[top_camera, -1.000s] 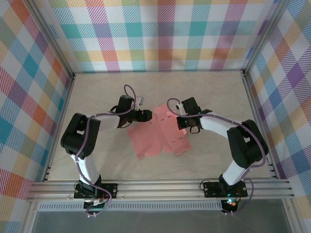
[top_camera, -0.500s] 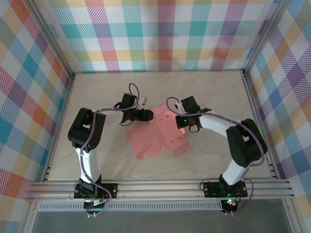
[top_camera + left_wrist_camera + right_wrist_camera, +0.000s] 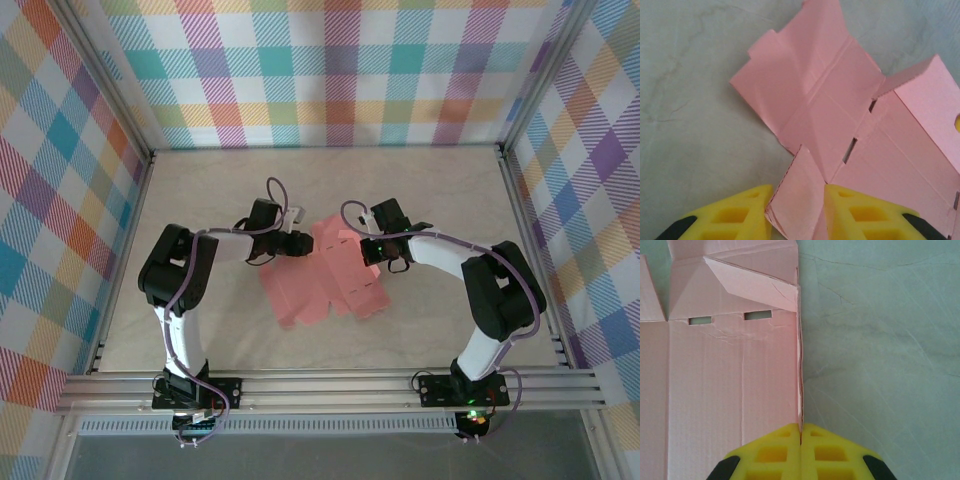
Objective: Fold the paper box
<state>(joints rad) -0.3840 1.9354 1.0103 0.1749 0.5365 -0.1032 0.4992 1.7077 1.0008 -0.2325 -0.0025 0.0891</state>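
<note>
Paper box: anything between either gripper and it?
Nothing visible. The left gripper has its jaws apart on either side of a raised flap of the paper box. The right gripper has its jaws shut on the box's upturned edge.

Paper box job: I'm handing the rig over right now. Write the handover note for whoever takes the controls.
Left gripper: open, one finger on each side of a raised flap on the far edge of the paper box.
Right gripper: shut on the sheet's right-hand edge, which it holds upright.
Paper box: mid-table between the arms, mostly a flat die-cut sheet.
Done: a few flaps creased and lifted.
Left: raise the walls, fill the empty slots, close the box.
</note>
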